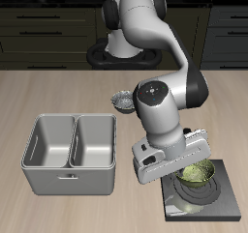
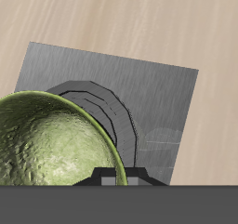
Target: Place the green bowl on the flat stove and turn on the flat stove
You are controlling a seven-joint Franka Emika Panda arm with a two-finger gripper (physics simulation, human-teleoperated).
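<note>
1. Grey two-compartment metal basin: stands on the wooden table toward its front edge, well apart from the stove; both compartments show only bare metal.
2. Grey-and-white patterned bowl: sits farther back on the table, partly hidden behind the arm's wrist housing.
3. Franka arm: reaches from the back of the table forward and down; its white wrist body hangs over the stove's near-basin edge.
4. Gripper: low over the stove, at the green bowl's rim. The fingers are hidden by the wrist body in the exterior view but show at the bottom edge of the wrist view, closed on the rim.
5. Green bowl: upright over the burner rings of the stove, directly under the gripper. In the wrist view the green bowl fills the foreground, its pebbled olive surface covering part of the ring marks; whether it rests on the plate or is just above it cannot be told.
6. Flat stove: dark square plate near the table's front edge; the flat stove shows as grey with concentric rings in the wrist view.
</note>
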